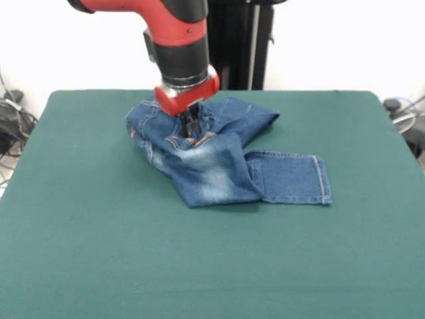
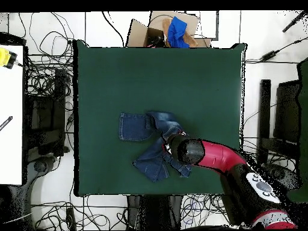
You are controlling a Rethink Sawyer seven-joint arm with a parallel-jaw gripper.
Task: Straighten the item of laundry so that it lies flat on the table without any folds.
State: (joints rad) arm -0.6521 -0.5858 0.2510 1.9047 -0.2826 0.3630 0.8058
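My fingers point(image 1: 191, 126) point straight down into the jeans point(image 1: 219, 163). The dark tips sit close together and push into the cloth near the top part of the jeans, by the orange stitching. They seem to pinch a little bit of denim between them, but the cloth hides the very ends.

The jeans lie on the green counter point(image 1: 99, 252), a bit toward my side of it and close to the middle from side to side. They are not flat. The top part is bunched up in a heap under my red and black arm point(image 1: 174, 30). One leg sticks out flat to the side with its hem showing. The other leg is folded and tucked behind the heap. There are pale, faded patches on the blue cloth.

From above, my arm point(image 2: 207, 155) reaches in from the corner of the counter point(image 2: 120, 72) and covers part of the jeans point(image 2: 144, 135). One leg points away from my arm. The rest of the jeans bends back toward my edge of the counter.

Lots of green counter shows all around the jeans.
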